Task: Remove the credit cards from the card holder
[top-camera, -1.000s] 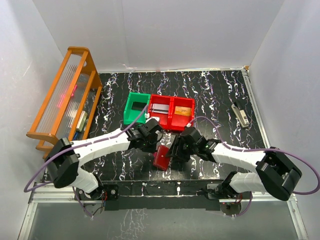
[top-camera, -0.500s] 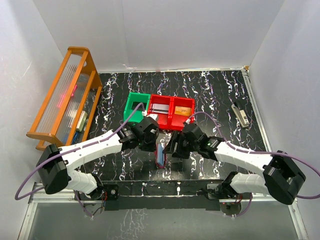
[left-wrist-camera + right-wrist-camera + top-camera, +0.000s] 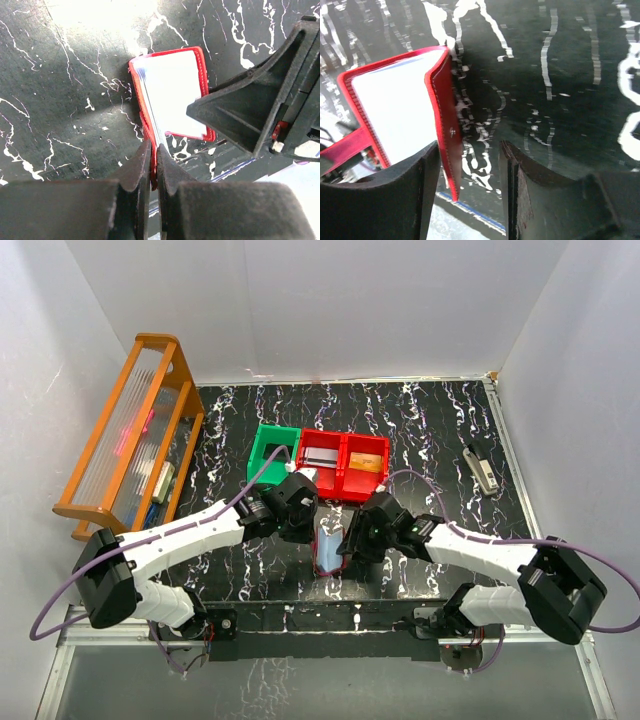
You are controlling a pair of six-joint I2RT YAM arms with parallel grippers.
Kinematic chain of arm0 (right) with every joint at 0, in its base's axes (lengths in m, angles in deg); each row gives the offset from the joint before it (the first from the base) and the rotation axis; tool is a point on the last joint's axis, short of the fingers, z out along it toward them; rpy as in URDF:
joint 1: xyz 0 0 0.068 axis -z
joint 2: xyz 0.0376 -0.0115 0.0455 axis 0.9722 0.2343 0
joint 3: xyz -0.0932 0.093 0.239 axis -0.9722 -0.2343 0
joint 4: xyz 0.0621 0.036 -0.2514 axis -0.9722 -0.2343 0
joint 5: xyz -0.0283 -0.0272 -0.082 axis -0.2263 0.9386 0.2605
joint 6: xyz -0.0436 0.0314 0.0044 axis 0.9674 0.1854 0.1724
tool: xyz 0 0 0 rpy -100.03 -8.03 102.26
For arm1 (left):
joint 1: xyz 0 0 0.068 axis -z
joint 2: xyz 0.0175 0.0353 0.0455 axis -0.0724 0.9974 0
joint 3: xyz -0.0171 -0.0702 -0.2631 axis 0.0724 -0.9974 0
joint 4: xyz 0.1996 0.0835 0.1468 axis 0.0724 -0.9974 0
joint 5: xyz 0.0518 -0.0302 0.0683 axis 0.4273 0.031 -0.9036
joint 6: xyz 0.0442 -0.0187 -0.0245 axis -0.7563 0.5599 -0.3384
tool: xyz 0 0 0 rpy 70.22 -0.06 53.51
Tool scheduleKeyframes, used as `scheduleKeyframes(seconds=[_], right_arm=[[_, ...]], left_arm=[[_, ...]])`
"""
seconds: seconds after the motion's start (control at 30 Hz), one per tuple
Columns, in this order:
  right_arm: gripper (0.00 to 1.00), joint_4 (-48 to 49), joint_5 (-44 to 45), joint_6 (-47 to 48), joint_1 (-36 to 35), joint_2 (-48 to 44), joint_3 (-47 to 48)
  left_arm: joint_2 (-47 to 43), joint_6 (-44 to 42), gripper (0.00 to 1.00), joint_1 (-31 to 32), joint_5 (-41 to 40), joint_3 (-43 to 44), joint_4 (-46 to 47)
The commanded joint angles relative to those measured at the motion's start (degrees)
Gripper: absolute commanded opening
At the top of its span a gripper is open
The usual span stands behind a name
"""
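The card holder [image 3: 328,548] is a dark-red bifold wallet, held open above the black marbled table between the two arms. Its pale bluish sleeves [image 3: 172,92] face up. My left gripper [image 3: 153,159] is shut on the edge of its red cover, by the spine. My right gripper [image 3: 470,170] stands open, with the holder's free red flap [image 3: 445,115] hanging between its jaws, close to the left finger [image 3: 422,185]. The credit cards are hidden in the sleeves. In the top view the left gripper [image 3: 310,528] and right gripper [image 3: 350,540] flank the holder.
Behind the holder stand a green bin [image 3: 262,462] and a two-part red bin [image 3: 343,480], with a tan flat piece [image 3: 368,464] in its right half. A wooden rack [image 3: 130,440] is at the left. A small grey object [image 3: 483,470] lies far right.
The holder, shut and red a second ago, has been lifted and spread open, so its pale sleeves show. The right gripper's jaws have stayed part open around the flap.
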Motion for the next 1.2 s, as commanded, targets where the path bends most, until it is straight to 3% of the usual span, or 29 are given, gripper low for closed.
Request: scheduleKeyframes(seconds=[0.0,0.23,0.43,0.6,0.87,1.17], right_arm=[[0.50,-7.02,8.65,0.93,0.10,-2.49,2.61],[0.56,-6.19,14.04,-2.39,0.10,-13.46,0.12],[0.49,2.94,9.96,-2.09,0.10,-20.48,-3.92],[0.41,4.61,5.65,-2.26,0.10,-18.26,-3.80],[0.42,8.07,0.74,-2.33,0.10,-10.11,-3.18],[0.41,11.40,-6.53,-1.99,0.10,0.73,-1.60]], left_arm=[[-2.62,-0.67,0.00,0.23,2.93,1.61,1.86],[0.17,-4.49,0.00,0.27,9.07,4.08,4.31],[2.53,-0.15,0.00,0.23,-0.50,3.52,-2.42],[-0.78,1.92,0.00,0.26,-5.08,-1.44,-5.45],[-5.73,4.33,0.00,0.21,-11.40,-8.14,-10.86],[-3.86,3.93,0.00,0.20,-9.10,-10.89,-7.65]])
